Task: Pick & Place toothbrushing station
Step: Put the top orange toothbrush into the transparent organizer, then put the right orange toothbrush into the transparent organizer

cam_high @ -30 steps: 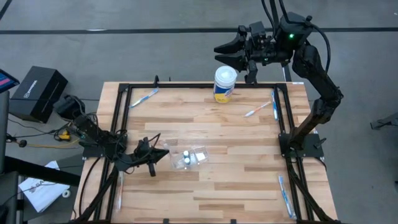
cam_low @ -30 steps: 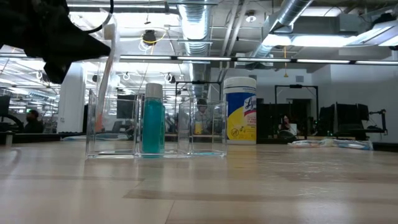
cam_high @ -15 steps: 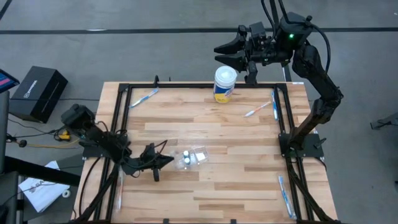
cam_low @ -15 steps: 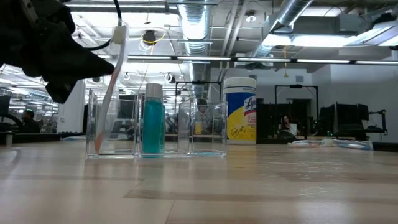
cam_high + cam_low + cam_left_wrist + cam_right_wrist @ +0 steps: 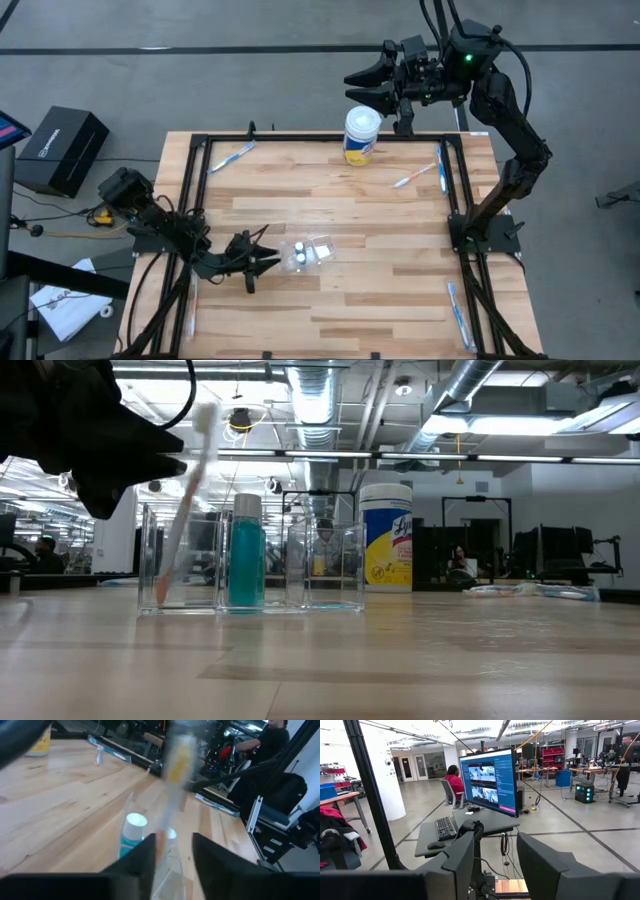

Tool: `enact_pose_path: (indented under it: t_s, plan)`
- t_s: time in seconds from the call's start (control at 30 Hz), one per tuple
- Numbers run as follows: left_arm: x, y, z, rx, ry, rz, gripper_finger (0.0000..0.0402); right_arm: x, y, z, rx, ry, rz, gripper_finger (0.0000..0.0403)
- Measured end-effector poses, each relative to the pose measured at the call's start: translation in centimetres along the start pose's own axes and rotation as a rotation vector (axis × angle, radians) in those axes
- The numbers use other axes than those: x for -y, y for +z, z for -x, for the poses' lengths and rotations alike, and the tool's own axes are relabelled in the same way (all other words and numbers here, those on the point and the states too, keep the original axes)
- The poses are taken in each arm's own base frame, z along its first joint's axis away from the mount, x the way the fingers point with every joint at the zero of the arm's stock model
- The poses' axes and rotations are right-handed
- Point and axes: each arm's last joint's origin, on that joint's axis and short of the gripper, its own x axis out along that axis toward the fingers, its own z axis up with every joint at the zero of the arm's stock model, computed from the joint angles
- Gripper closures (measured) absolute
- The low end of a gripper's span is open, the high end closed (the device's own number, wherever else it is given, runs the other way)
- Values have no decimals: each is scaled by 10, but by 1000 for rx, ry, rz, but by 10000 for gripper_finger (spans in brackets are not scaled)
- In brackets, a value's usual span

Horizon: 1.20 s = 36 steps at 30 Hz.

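Note:
A clear three-compartment organizer stands mid-table with a teal bottle in its middle compartment. A toothbrush stands in the end compartment nearest my left gripper, handle end on the floor, leaning with its head up and blurred. My left gripper is open beside that end of the organizer, with a finger on either side of the brush. My right gripper hovers open with nothing in it beyond the table's far edge, near the wipes canister. My left gripper's fingers stand apart on either side of the toothbrush's handle, coming level from the table's left. The handle is blurred and close to one finger, so I cannot tell whether it touches. The brush's lower end rests inside the compartment.
Loose toothbrushes lie at the far left, the far right and the near right. A black frame rail borders the table. Bare wood lies in front of the organizer.
My left gripper has moved toward the organizer and lowered the toothbrush into the end compartment. Its fingers have then opened and let go. The brush's lower end stays on the compartment floor while its head tips over toward the bottle.

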Motion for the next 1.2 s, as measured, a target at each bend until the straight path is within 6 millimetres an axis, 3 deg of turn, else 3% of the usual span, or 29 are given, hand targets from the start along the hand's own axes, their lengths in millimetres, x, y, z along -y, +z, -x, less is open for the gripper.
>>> enact_pose_path:
  t_s: [0.2,0.33,0.53,0.8,1.2]
  plan:
    - [0,0,0,1,0,25,158,0,0,0,0,0,-16,245]
    - [0,1,0,7,0,29,118,-2,0,-1,0,7,-12,232]
    - [1,20,0,77,5,69,125,-2,0,-1,0,8,0,225]
    - [-2,93,5,295,30,101,160,-1,1,0,9,12,20,236]
    - [-46,145,11,130,312,63,167,31,6,18,14,-15,107,236]
